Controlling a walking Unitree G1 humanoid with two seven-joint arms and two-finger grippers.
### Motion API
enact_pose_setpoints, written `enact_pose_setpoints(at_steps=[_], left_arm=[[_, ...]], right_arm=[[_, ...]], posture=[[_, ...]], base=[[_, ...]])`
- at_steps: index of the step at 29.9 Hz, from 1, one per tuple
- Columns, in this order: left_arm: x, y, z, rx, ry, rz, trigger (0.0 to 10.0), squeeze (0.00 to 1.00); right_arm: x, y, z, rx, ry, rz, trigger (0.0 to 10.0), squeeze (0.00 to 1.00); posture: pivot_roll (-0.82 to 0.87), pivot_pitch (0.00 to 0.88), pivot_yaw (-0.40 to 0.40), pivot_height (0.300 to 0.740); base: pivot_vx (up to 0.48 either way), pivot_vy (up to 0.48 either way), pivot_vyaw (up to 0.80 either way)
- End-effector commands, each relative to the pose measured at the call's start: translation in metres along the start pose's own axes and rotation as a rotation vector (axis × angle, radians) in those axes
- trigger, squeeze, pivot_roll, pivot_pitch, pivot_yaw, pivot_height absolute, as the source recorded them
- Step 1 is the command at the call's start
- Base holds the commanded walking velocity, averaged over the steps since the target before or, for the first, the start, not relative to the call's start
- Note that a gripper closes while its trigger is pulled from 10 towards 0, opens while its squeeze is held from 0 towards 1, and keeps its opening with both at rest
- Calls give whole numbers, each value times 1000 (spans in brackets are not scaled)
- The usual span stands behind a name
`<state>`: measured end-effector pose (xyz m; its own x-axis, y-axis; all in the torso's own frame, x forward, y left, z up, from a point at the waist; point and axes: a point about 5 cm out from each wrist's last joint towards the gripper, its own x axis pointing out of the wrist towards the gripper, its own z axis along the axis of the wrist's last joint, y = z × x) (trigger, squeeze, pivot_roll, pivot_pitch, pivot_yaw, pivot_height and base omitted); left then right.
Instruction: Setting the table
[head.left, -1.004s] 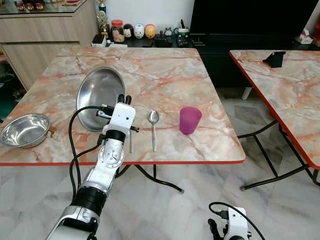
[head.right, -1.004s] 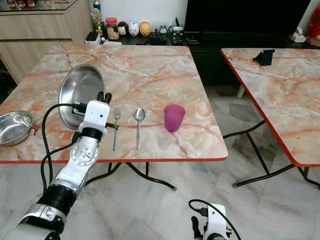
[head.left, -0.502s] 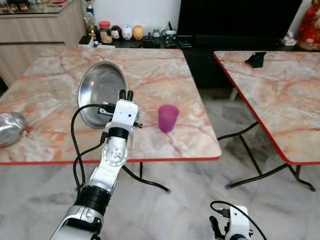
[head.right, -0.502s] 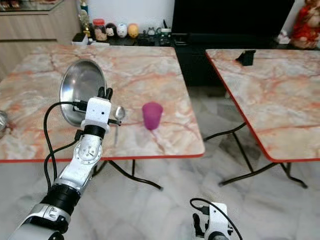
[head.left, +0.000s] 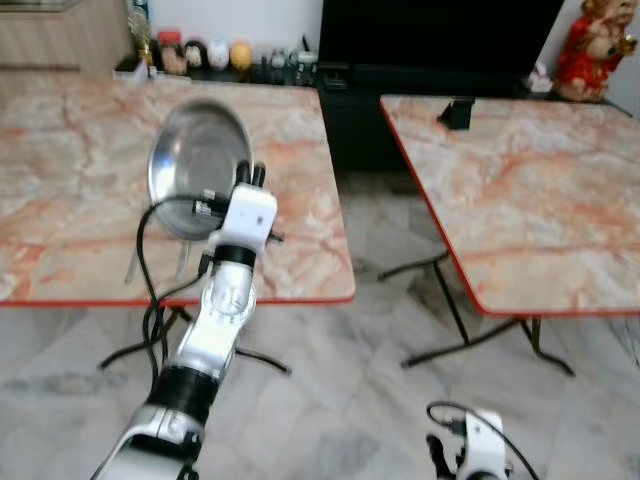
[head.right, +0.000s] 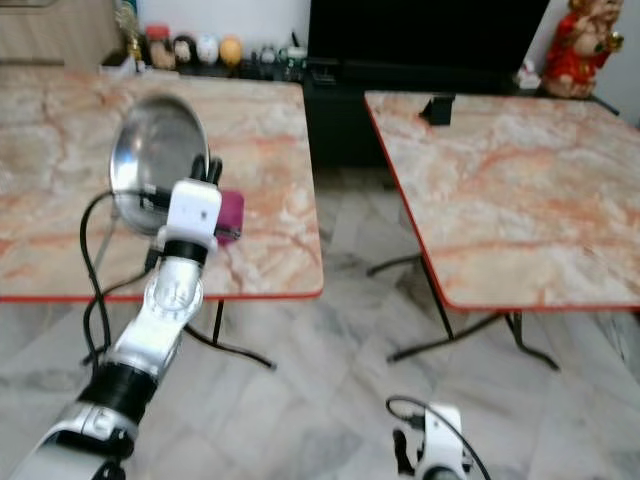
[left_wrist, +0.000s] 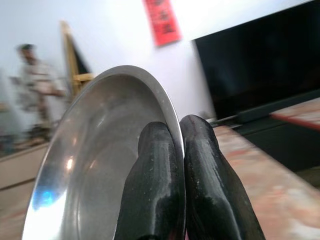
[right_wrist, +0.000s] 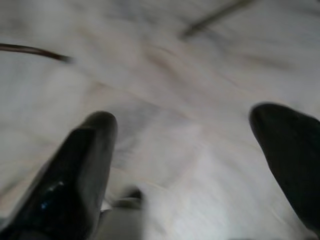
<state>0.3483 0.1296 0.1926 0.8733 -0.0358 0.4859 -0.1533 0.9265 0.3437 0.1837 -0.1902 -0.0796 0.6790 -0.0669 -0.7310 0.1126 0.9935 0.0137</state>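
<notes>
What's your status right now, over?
Left gripper shut on steel plate rim, held tilted above the near table. Right gripper open, moving high above the floor. Pink cup just behind the left wrist. Nothing blocking.

Left claw (left_wrist: 181, 150) pinched on steel plate (left_wrist: 95, 165) rim.

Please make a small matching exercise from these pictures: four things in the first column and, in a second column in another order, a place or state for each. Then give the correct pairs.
Things:
1. steel plate
2. purple cup
3. right gripper
4. red figurine

Places or states:
A. open, hanging high over the floor
B. beyond the far end of the right-hand table
C. rim pinched by the left gripper, held tilted up
D. standing on the left-hand table, partly behind the left arm

Pairs: 1-C, 2-D, 3-A, 4-B
</notes>
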Motion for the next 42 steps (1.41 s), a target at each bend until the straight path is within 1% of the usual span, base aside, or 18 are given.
enact_pose_setpoints(at_steps=[1, 5, 10, 16, 20, 23, 33, 42], left_arm=[[3, -3, 11, -7, -44, 5, 10000, 0], [4, -4, 13, -3, -54, 6, 10000, 0], [4, -5, 14, -4, -56, -1, 10000, 0], [0, -7, 10, -15, -36, -8, 10000, 0], [1, -7, 10, -18, -33, -7, 10000, 0], [3, -6, 10, -16, -32, -5, 10000, 0], [3, -1, 8, -6, -21, 8, 10000, 0], [3, 0, 6, -4, -14, 6, 10000, 0]], right_arm=[[0, -8, 3, -11, -6, -21, 10000, 0], [-1, -8, 1, 17, -3, -27, 10000, 0], [-1, -7, -1, 14, 3, -22, 10000, 0], [-2, -7, -3, 16, 5, -22, 10000, 0], [-1, -8, -2, 14, 4, -21, 10000, 0], [-1, -9, 0, 15, 0, -23, 10000, 0], [0, -9, 2, 18, 1, -28, 10000, 0], [0, -9, 2, 21, 1, -31, 10000, 0]], posture=[[53, 0, -52, 740], [54, 0, -51, 740], [51, 0, -48, 740], [46, 0, -48, 740], [46, 0, -51, 740], [42, 0, -54, 740], [40, 0, -53, 740], [39, 0, -52, 740]], base=[[0, -472, 800], [0, -470, 192], [0, -469, 0], [0, -468, 0], [0, -466, 0], [0, -465, 0], [0, -465, 0], [0, -465, 0]])
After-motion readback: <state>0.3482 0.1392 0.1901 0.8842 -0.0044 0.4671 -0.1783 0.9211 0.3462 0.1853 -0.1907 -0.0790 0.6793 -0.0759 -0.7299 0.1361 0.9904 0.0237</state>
